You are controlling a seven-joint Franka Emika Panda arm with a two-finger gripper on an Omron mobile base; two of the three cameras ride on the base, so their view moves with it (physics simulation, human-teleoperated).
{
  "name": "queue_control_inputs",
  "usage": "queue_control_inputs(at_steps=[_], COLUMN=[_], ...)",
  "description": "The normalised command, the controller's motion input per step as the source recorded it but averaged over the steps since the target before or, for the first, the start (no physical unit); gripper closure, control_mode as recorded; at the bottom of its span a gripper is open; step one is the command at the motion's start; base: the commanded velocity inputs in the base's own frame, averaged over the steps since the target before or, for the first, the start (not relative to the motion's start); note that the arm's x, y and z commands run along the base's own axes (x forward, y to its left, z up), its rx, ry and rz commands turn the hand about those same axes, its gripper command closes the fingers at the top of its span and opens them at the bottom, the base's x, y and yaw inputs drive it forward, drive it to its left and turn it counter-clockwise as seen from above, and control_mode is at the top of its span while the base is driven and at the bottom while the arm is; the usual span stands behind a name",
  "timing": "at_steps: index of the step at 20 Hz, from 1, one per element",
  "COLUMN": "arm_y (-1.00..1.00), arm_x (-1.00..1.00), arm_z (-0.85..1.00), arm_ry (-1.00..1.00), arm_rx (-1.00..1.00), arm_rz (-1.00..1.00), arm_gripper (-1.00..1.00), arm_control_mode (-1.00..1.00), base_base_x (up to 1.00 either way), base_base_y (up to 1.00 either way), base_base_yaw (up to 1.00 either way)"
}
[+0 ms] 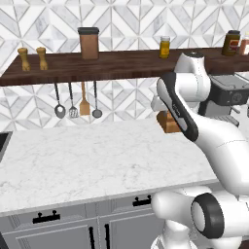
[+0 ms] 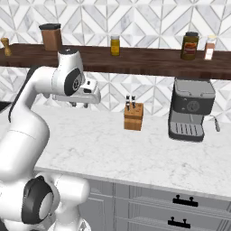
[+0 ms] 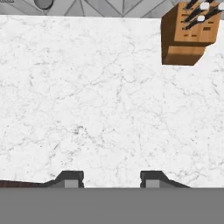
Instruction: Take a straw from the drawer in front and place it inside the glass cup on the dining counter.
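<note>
My gripper [image 3: 111,179] hangs above a white marble worktop [image 3: 96,100], fingers pointing down. The two dark fingertips [image 3: 70,178] stand apart with nothing between them, so it is open. In the right base view the gripper [image 2: 79,104] sits at the end of the raised arm, left of the knife block. Below the worktop run grey drawer fronts with black handles [image 1: 46,217] [image 2: 185,200], all shut. Which of them is the drawer I cannot tell. The straw, the glass cup and the dining counter are out of view.
A wooden knife block [image 2: 133,116] stands at the back of the worktop and a grey coffee machine [image 2: 191,115] to its right. A dark wooden shelf [image 1: 97,65] carries jars, with utensils [image 1: 78,104] hanging below it. A sink edge [image 1: 3,141] shows at far left.
</note>
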Motion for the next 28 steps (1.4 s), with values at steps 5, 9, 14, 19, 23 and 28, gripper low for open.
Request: queue_control_inputs(at_steps=[5,9,14,19,23,28], arm_y=[0.0,0.0,0.11,0.21,0.02,0.0], arm_x=[-0.55,-0.96,-0.65,-0.24,-0.25,-0.16], arm_z=[-0.03,-0.25,-0.53,-0.46,-0.24,-0.08], arm_ry=[-0.02,-0.03,-0.11,0.0,0.0,0.0], arm_rx=[0.0,0.0,-0.01,0.0,0.0,0.0], arm_rz=[0.0,0.0,-0.02,-0.05,-0.06,-0.03], arm_gripper=[-1.0,-1.0,-1.0,-1.0,-1.0,-1.0], arm_control_mode=[-1.0,-1.0,-1.0,-1.0,-1.0,1.0], base_base_x=[0.0,0.0,0.0,0.0,0.0,-0.1], base_base_y=[0.0,0.0,0.0,0.0,0.0,0.0], base_base_yaw=[0.0,0.0,0.0,0.0,0.0,-0.01])
